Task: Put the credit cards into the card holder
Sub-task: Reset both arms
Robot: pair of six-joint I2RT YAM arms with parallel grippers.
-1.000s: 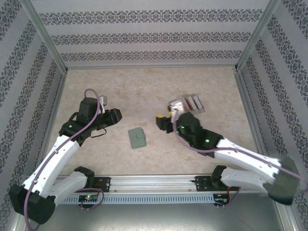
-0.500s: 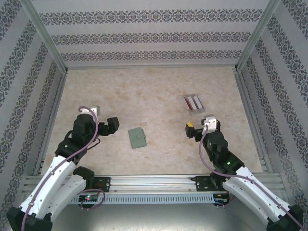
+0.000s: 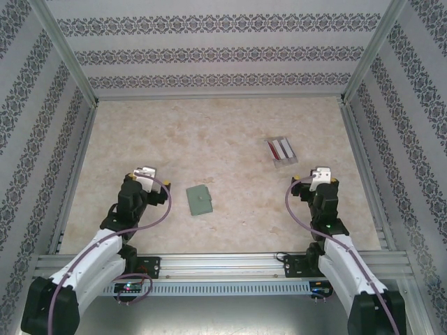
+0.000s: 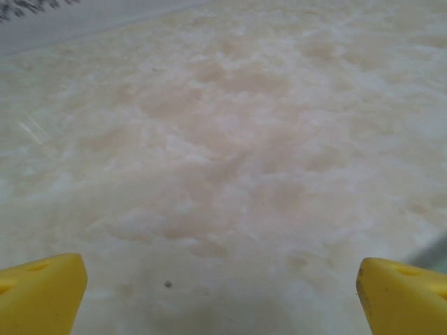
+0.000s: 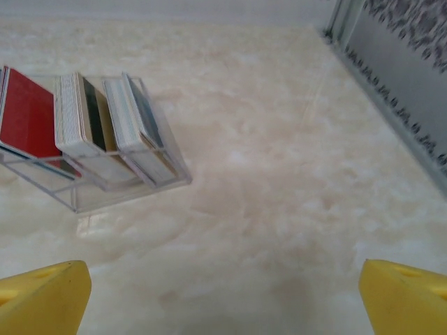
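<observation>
The grey-green card holder (image 3: pixel 200 200) lies shut and flat on the table between the two arms. The credit cards (image 3: pixel 280 149) stand in stacks in a clear tray at the back right; the right wrist view shows a red stack (image 5: pixel 29 115), a white stack (image 5: pixel 82 118) and a pale one (image 5: pixel 140 125). My left gripper (image 4: pixel 220 293) is pulled back near its base, open over bare table, yellow fingertips (image 4: pixel 42 293) wide apart. My right gripper (image 5: pixel 223 296) is open too, low over the table, short of the tray.
The clear plastic tray (image 5: pixel 105 185) holds the card stacks. A metal frame rail (image 5: pixel 391 105) and patterned walls enclose the table on the right, left and back. Marbled tabletop (image 3: pixel 209 139) spreads across the middle and back.
Both arms have drawn back toward their bases. The right gripper left the tray area and moved to the near right; the left gripper retreated from beside the card holder. Cards and holder stayed put.
</observation>
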